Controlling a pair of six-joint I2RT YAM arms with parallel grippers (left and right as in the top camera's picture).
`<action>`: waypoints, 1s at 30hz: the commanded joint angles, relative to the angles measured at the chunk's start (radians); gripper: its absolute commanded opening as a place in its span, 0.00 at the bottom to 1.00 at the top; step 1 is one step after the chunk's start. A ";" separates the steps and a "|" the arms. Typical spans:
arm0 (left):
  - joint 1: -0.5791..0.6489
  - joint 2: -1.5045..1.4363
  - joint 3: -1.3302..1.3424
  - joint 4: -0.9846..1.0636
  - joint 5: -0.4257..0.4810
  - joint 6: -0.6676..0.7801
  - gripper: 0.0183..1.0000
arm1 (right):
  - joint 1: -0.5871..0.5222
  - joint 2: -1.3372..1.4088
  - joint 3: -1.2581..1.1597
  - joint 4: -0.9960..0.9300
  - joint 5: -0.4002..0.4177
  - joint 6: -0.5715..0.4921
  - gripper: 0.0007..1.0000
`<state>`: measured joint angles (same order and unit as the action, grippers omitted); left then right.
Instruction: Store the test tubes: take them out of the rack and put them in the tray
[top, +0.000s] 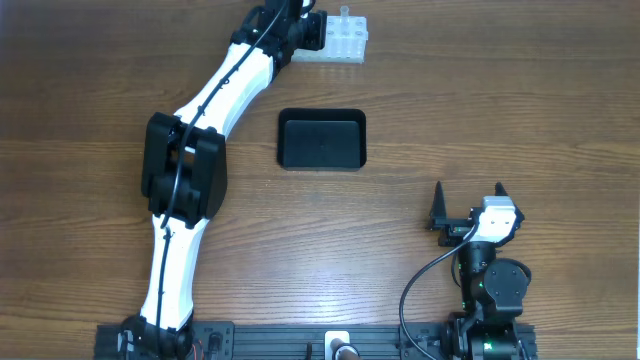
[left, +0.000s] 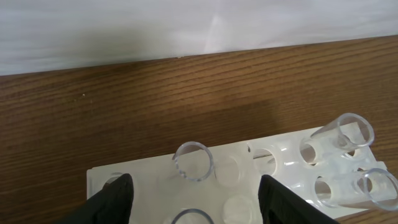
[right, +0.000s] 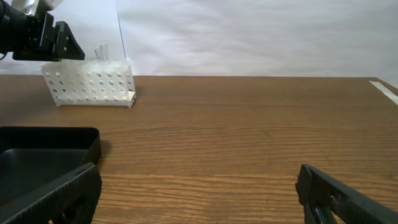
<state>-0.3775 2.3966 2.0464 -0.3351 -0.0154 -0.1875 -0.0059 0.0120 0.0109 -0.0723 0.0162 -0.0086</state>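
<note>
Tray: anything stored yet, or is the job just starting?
Nothing looks done: the tray looks empty. In hand: the left gripper, open, hangs over the rack. To do: all the test tubes seen stand in the rack. The right gripper sits open near its base.

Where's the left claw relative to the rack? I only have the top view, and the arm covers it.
Observer: In the left wrist view the left claw is open over the rack, with one upright tube in the gap between its fingers.
Operator: Touching the tube?
Observer: No. White rack surface shows between the tube and each finger.
Operator: Other tubes left?
Observer: Yes. Two more tubes stand at one end of the rack, and another rim shows closer to the wrist camera.
</note>
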 joint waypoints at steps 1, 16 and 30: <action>0.000 0.014 0.022 0.006 -0.005 -0.006 0.65 | 0.002 -0.007 -0.005 -0.003 -0.008 -0.007 0.99; 0.000 -0.007 0.023 0.009 -0.031 -0.006 0.64 | 0.002 -0.007 -0.005 -0.003 -0.008 -0.008 0.99; -0.002 -0.029 0.023 0.010 -0.039 -0.006 0.63 | 0.002 -0.007 -0.005 -0.004 -0.008 -0.007 0.99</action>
<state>-0.3779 2.3966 2.0460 -0.3298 -0.0380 -0.1875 -0.0059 0.0120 0.0109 -0.0723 0.0162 -0.0090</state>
